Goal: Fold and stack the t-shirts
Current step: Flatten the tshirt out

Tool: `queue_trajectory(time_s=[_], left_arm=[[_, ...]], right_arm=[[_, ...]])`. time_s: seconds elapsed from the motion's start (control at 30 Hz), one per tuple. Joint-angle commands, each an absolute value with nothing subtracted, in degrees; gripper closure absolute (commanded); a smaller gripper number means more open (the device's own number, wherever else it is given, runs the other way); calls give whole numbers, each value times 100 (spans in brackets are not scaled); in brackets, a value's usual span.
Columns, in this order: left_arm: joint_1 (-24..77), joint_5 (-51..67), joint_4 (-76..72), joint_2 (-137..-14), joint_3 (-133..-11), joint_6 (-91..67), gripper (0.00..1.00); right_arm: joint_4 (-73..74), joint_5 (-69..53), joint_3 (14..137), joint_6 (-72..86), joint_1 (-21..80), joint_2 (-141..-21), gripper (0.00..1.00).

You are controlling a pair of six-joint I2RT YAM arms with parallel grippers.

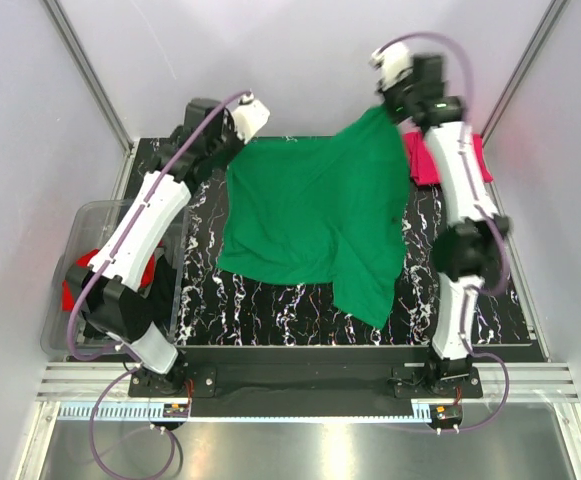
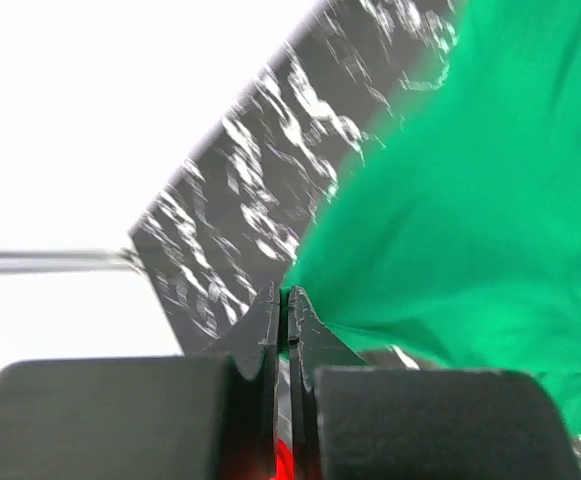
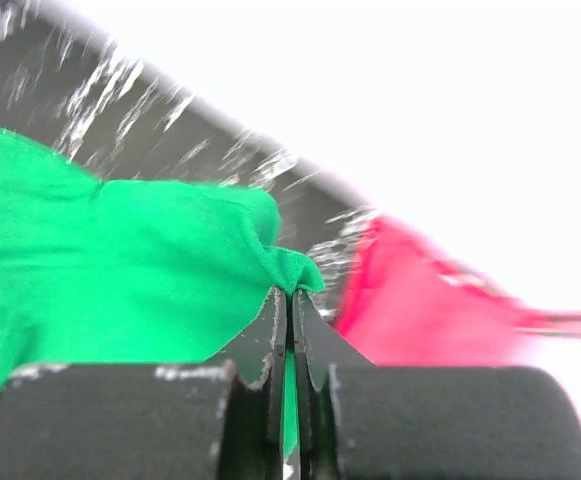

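Note:
The bright green t-shirt (image 1: 310,220) is held up over the black marbled mat (image 1: 270,305), with both far corners lifted. My left gripper (image 1: 232,143) is at the shirt's far left corner. In the left wrist view its jaws (image 2: 288,295) are shut, and the green cloth (image 2: 470,200) runs taut into their tip. My right gripper (image 1: 388,108) is raised at the far right corner. There the jaws (image 3: 291,292) are shut on a pinch of green cloth (image 3: 120,260). A magenta-pink t-shirt (image 1: 422,160) (image 3: 420,300) lies at the back right, partly behind the right arm.
A clear plastic bin (image 1: 90,215) stands at the left beside the left arm, with a red shirt (image 1: 70,292) and dark cloth inside. White walls with metal rails close in the back and both sides. The mat's near strip lies bare in front of the arm bases.

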State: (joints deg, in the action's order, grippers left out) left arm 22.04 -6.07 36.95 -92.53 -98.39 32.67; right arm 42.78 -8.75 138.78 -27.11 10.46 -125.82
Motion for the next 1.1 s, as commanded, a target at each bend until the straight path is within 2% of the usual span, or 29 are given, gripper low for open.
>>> queue_trajectory(time_s=[0.0,0.23,0.47,0.63,0.8,0.93,1.07], left_arm=[[2250,-730,3349,-9220,-10686,3393,100],[2575,-571,3349,-8764,-11373,3577,100],[3216,-791,3375,-7911,-11250,3876,100],[3278,-782,3489,-7287,-11329,3718,100],[3278,-510,3638,-6953,-11750,3604,100],[3226,-71,3823,-6987,-12452,3481,100],[3155,-131,3815,-7276,-12736,3637,100]], right_arm=[[3789,-545,13449,-3084,1046,-11085,100],[3700,-597,12385,-3243,1055,-8995,100],[3323,-914,10857,-3638,1055,-6779,100],[3076,-450,10231,-3858,1055,-5540,100],[2988,-246,10546,-3973,1020,-5124,100],[3006,-421,11371,-3867,914,-5421,100],[2971,-510,12075,-3972,914,-6002,100]])
